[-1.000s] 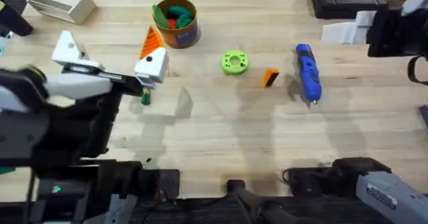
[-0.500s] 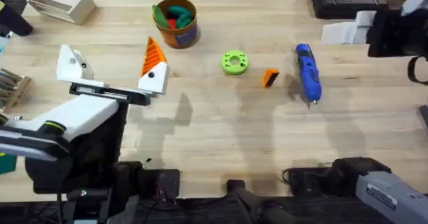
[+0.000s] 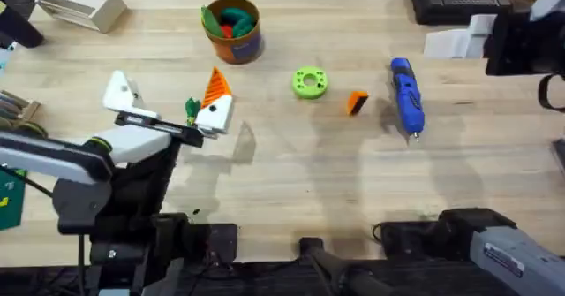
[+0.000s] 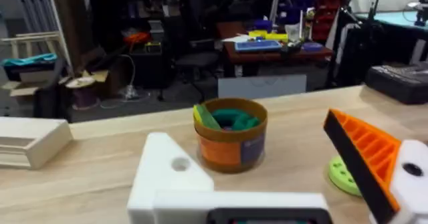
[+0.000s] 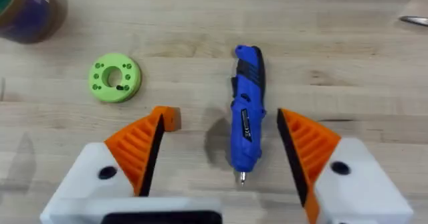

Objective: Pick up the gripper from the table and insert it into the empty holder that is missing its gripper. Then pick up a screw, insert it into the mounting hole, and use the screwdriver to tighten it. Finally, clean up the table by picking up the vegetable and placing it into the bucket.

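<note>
The table (image 3: 291, 172) is light wood, and on it the task's things are spread in a row at the far side, probably so that each arm can reach its part.

The left gripper (image 3: 168, 106) hangs over the left part of the table with its jaws wide apart. One finger is a bare white holder (image 3: 121, 91) with an empty mounting hole, the other carries an orange ribbed pad (image 3: 214, 86); so this claw looks like the one that misses its piece. A small dark-green vegetable (image 3: 191, 110) shows between the two fingers, but I cannot tell if it lies on the table or is held.

The right gripper (image 5: 224, 160) is also spread open, above the screwdriver (image 5: 246, 114) without touching it, I judge to be ready for the later tightening.

The bucket (image 3: 232, 29) stands far left of centre, orange-yellow with a blue band, already with toy pieces inside.

The screwdriver, blue with a thin silver tip, lies to the right with the tip toward the near side.

The green ring disc (image 3: 309, 82) lies at the centre.

The gripper (image 3: 357, 102), a small orange wedge with a dark face, lies between the disc and the screwdriver, not yet picked.
</note>
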Controlling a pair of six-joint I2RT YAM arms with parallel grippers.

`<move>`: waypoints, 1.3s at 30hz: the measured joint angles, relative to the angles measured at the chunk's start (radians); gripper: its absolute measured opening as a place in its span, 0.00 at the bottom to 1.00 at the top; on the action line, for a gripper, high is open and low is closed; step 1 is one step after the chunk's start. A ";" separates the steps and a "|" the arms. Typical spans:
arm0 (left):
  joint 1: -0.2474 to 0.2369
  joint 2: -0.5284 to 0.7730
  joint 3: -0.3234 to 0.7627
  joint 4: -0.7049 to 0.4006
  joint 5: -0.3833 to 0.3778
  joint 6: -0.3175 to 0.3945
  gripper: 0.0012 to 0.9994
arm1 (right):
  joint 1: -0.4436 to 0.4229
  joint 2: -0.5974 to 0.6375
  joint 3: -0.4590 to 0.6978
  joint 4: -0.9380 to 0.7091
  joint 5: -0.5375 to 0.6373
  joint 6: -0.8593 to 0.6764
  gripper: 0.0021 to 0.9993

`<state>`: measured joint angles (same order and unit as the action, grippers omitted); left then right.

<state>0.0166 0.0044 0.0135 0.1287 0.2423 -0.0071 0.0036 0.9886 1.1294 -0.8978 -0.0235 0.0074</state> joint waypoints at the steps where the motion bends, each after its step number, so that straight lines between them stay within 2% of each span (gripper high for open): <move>1: 0.000 0.000 0.000 -0.015 0.007 0.000 0.99 | 0.000 0.000 0.000 0.000 0.000 0.000 0.99; 6: 0.000 0.000 0.000 -0.099 0.057 0.000 0.99 | 0.000 0.000 0.000 0.000 0.000 0.000 0.99; 11: 0.000 0.000 0.000 -0.196 0.147 -0.001 0.99 | 0.000 0.000 0.000 0.000 0.000 0.000 0.99; 16: 0.000 0.001 0.000 -0.195 0.253 0.000 0.99 | 0.000 0.000 0.000 0.000 0.000 0.000 0.99; 20: 0.000 0.001 0.000 -0.197 0.372 0.000 0.99 | 0.000 0.000 0.000 0.000 0.000 0.000 0.99; 21: 0.000 0.001 0.000 -0.201 0.464 -0.001 0.99 | 0.000 0.000 0.000 0.000 0.000 0.000 0.99; 25: 0.000 0.001 0.000 -0.208 0.566 0.000 0.99 | 0.000 0.000 0.000 0.000 0.000 0.000 0.99; 26: 0.000 0.001 0.000 -0.218 0.647 0.000 0.99 | 0.000 0.000 0.000 0.000 0.000 0.000 0.99; 28: 0.000 0.001 0.000 -0.225 0.693 0.000 0.99 | 0.000 0.000 0.000 0.000 0.000 0.000 0.99; 33: 0.000 0.001 0.000 -0.234 0.767 -0.016 0.99 | 0.000 0.000 0.000 0.000 0.000 0.000 0.99; 39: 0.000 0.001 0.000 -0.238 0.798 -0.031 0.99 | 0.000 0.000 0.000 0.000 0.000 0.000 0.99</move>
<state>0.0166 0.0051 0.0139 -0.1093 1.0404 -0.0383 0.0036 0.9886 1.1294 -0.8978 -0.0235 0.0074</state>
